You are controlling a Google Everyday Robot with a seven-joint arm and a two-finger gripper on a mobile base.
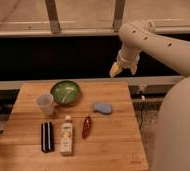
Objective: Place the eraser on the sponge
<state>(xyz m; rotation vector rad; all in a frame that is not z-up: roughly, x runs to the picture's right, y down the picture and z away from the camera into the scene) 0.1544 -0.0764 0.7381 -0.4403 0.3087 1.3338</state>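
Observation:
The eraser (47, 136), a flat black block with a pale stripe, lies on the wooden table (113, 145) near its front left. The sponge (102, 107), a small light-blue pad, rests right of the table's middle. My gripper (115, 70) hangs in the air above the table's back edge, up and a little right of the sponge, far from the eraser. Nothing shows in its grasp.
A green bowl (65, 92) sits at the back centre with a clear plastic cup (45, 103) beside it. A white bottle (66, 135) lies right of the eraser, and a dark red pepper-shaped thing (86, 127) lies beside that. A window rail runs behind the table.

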